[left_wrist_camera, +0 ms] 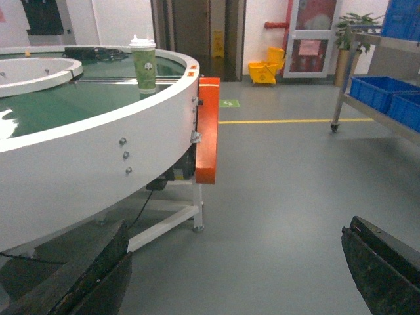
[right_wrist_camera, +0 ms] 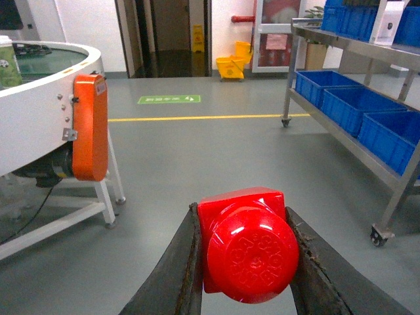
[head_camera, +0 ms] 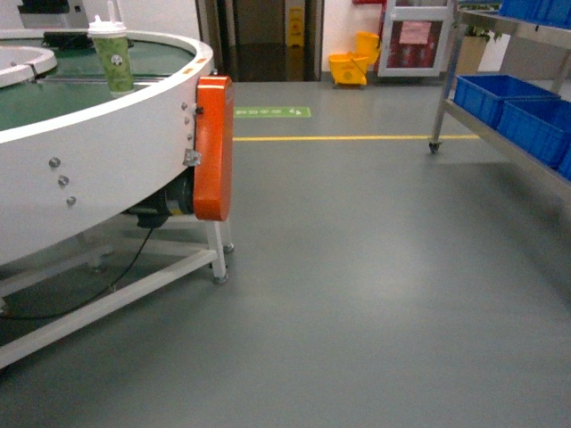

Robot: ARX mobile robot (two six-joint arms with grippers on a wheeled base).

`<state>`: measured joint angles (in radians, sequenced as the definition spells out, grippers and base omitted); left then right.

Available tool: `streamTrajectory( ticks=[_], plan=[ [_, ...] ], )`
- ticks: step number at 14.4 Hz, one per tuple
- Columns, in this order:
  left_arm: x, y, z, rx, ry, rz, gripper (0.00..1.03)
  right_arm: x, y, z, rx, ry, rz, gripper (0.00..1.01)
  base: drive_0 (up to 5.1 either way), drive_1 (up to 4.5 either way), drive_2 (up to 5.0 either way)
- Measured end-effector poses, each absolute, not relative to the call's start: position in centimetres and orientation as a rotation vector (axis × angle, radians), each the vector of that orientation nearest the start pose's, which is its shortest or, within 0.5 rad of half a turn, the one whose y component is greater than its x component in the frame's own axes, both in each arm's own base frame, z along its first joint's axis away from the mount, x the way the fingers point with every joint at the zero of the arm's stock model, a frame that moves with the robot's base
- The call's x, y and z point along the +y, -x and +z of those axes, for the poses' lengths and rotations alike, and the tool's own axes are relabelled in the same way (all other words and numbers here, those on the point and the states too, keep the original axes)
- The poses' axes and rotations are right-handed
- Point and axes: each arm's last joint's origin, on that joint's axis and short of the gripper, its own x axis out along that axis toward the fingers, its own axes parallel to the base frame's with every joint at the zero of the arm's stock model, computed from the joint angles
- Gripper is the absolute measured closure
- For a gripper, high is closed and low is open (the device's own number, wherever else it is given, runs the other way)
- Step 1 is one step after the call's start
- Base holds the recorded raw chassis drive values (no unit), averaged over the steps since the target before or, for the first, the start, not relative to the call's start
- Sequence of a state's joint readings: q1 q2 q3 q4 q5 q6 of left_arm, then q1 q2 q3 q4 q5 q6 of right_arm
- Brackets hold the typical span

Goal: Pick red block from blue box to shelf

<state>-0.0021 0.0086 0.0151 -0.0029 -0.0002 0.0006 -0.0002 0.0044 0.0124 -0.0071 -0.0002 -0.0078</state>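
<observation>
In the right wrist view the red block [right_wrist_camera: 246, 246] fills the lower middle, its round stud facing the camera, and my right gripper [right_wrist_camera: 244, 256] is shut on it, one dark finger on each side. The steel shelf [right_wrist_camera: 367, 154] runs along the right, with royal-blue crates on its tiers; it also shows at the right edge of the head view as the shelf [head_camera: 500, 143]. My left gripper [left_wrist_camera: 233, 269] is open, its two dark fingers far apart over bare grey floor. The blue box is out of view. Neither gripper shows in the head view.
A round white conveyor table [head_camera: 98, 169] with an orange guard [head_camera: 214, 147] stands at the left, a lidded paper cup [head_camera: 111, 55] on it. A yellow floor line [head_camera: 357, 137] crosses ahead. A yellow mop bucket [head_camera: 352, 64] stands by the far wall.
</observation>
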Motion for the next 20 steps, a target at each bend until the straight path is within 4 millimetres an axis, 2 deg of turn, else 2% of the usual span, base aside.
streamTrajectory(
  ticks=[9,20],
  plan=[
    [-0.02,-9.73,16.73,0.001,0.0,-0.001,0.05,0.0,-9.72,16.66,0.001,0.008,0.0,0.73,0.0,4.36,-4.3],
    [0.0,-9.73,16.77,-0.003,0.0,0.001,0.05,0.0,-9.72,16.7,-0.004,0.008,0.0,0.73,-1.2,-1.17,-1.2]
  ],
)
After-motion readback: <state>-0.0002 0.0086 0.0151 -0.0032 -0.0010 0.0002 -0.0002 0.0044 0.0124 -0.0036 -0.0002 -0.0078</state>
